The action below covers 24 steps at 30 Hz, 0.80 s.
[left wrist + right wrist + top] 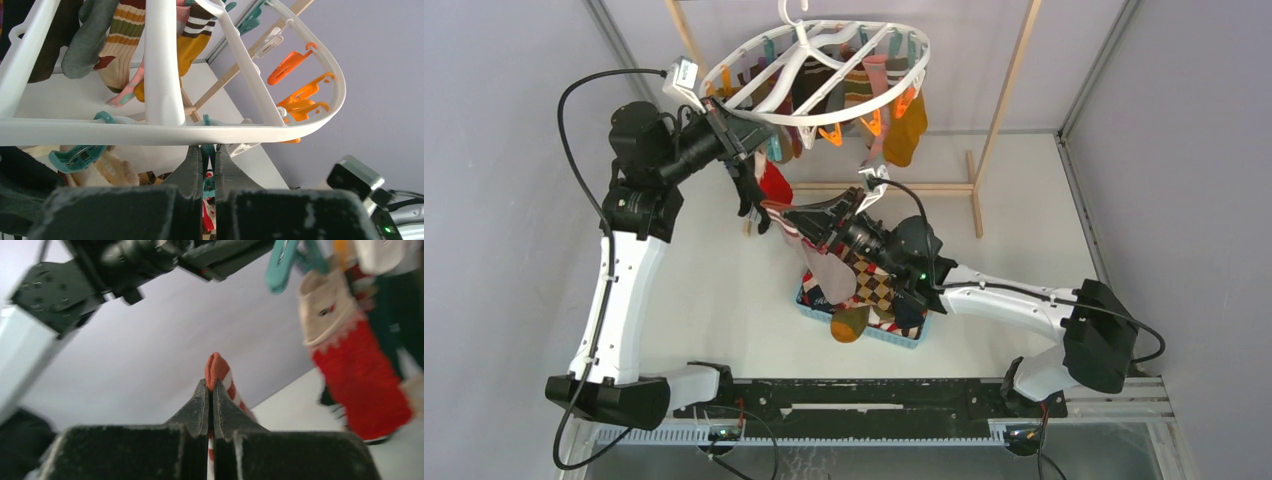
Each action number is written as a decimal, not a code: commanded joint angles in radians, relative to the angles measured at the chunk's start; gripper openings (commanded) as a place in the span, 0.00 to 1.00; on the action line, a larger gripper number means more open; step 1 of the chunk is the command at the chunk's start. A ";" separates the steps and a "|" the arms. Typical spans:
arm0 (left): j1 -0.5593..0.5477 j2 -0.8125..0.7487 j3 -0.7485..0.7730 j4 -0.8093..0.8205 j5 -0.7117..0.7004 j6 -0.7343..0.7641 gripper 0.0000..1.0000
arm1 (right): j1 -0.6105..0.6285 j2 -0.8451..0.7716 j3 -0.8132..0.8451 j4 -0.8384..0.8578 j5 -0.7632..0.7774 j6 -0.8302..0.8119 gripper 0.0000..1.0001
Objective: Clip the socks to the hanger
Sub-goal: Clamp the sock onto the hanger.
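Finding: a robot test cell in a laboratory. Grounds follow. Below my right pincer [774,208] lies a plain white table [724,320]. It is closed in behind and on both sides by blank grey panels [494,200] set in metal posts [1099,60]. My arms [624,290] are bolted to a black rail [874,400] at the near edge. Above the pincer, a plastic laundry hanger [824,60] hangs from a bare wooden frame [1009,90]. Beneath the pincer, socks [849,322] sit in a small blue basket [904,340].

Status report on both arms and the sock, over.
Status: left fingers shut on teal clip under hanger; right fingers shut on striped sock, not yet clipped. Hung red sock close beside.
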 commanded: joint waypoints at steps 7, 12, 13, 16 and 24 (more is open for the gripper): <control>-0.057 -0.032 0.013 -0.084 -0.144 0.041 0.00 | 0.052 0.055 0.198 -0.228 0.379 -0.460 0.00; -0.061 -0.032 0.020 -0.093 -0.164 0.052 0.00 | 0.060 0.077 0.245 -0.227 0.393 -0.508 0.00; -0.061 -0.031 0.020 -0.093 -0.165 0.051 0.00 | 0.061 0.082 0.255 -0.232 0.392 -0.512 0.00; -0.063 -0.029 0.019 -0.095 -0.173 0.047 0.00 | 0.064 0.094 0.283 -0.243 0.386 -0.529 0.00; -0.065 -0.030 0.016 -0.101 -0.183 0.051 0.00 | 0.066 0.100 0.314 -0.249 0.389 -0.529 0.00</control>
